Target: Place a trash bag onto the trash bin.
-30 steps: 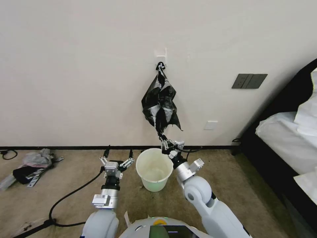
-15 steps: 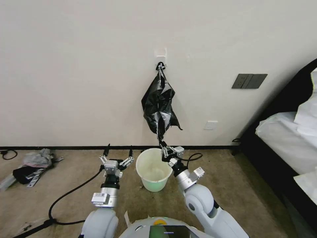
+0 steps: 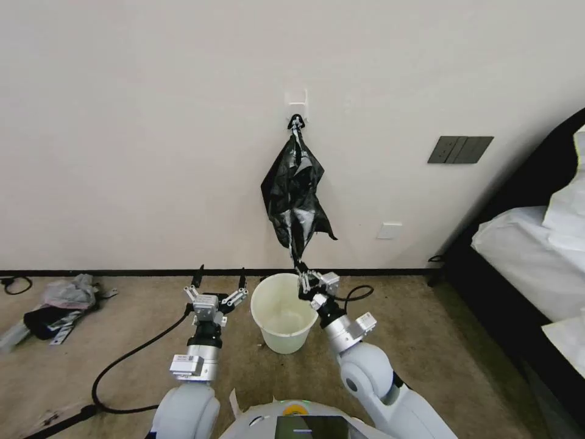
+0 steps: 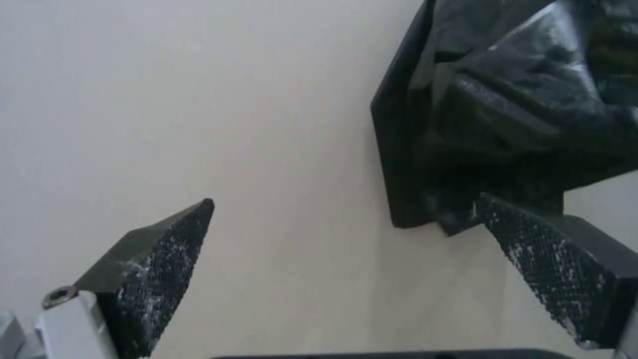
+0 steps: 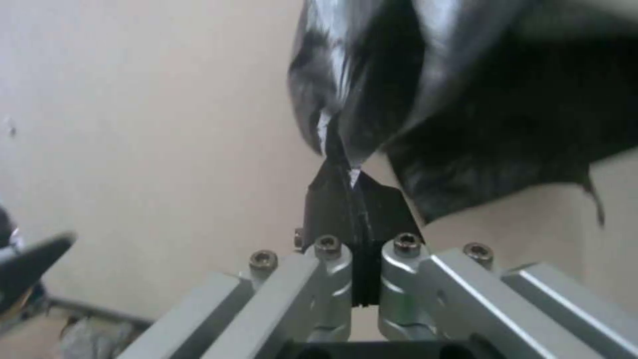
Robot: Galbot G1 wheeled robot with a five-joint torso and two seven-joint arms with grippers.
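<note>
Hanging from a small white wall hook [image 3: 297,100], the trash bag [image 3: 296,192] drapes flat against the cream wall [image 3: 140,134] as a crumpled, glossy black mass, and you can see its lowest tip drawn down into a thin taut strand. Note that the right gripper [image 3: 303,272] has its fingers pressed fully together on that strand, just above the far rim of the trash bin; in the right wrist view you can confirm that the two dark pads [image 5: 332,209] meet with only the film of the trash bag [image 5: 425,99] pinched between them. Observe that the trash bin [image 3: 284,312] stands upright on the brown carpet [image 3: 122,317], close to the wall and directly below the bag, with its mouth uncovered and its interior bare. Check the left gripper [image 3: 219,281], which is raised beside the bin on the robot's left, apart from its wall, with its fingers spread wide and nothing between them. In the left wrist view you see the two textured fingertips [image 4: 166,259] well separated, pointing toward the wall, with the lower edge of the trash bag [image 4: 492,119] beyond them and untouched. A black cable [image 3: 131,360] runs across the carpet on the robot's left, and a pile of grey and black items [image 3: 58,305] lies by the baseboard, well apart from the bin
</note>
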